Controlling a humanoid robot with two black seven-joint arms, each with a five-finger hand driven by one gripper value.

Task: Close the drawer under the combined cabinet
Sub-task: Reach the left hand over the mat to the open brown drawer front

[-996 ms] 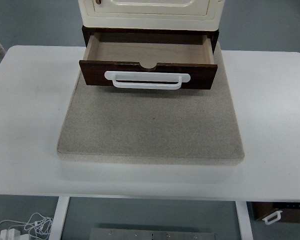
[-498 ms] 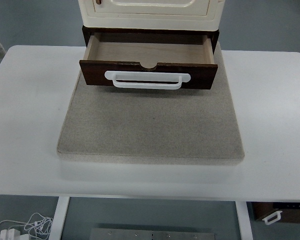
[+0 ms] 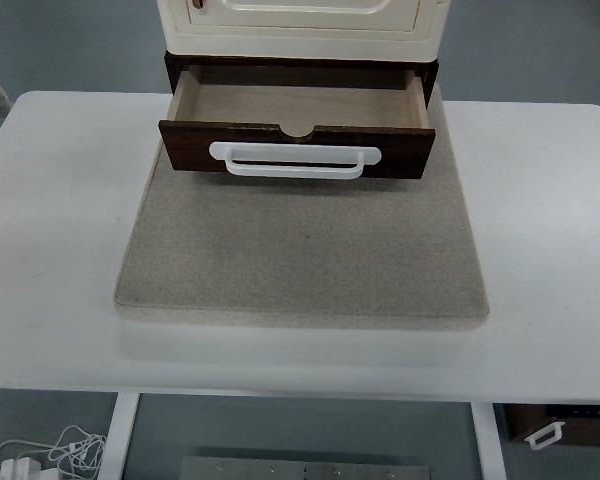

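One white table [image 3: 60, 220] fills most of what we see, with grey-blue floor [image 3: 540, 50] beyond its far edge and on both sides. A beige pad [image 3: 300, 250] lies on the middle of the table, its near edge well back from the table's near edge. At the far end of the pad stands a cream cabinet [image 3: 300, 25], cut off by the top of the frame, on a dark brown base.

Under the cabinet, the drawer [image 3: 298, 105] stands pulled out toward us. Its dark front carries a white handle [image 3: 295, 160] and has a small notch in the top edge. We see bare pale wood inside it and nothing lying there.

Below the table's near edge, white cables [image 3: 65, 445] lie at the lower left, a metal plate [image 3: 305, 468] sits at the bottom centre, and a dark object [image 3: 565, 425] with a small white handle shows at the lower right. We can read no writing anywhere.

Neither robot hand appears in the frame, so we cannot tell their state.
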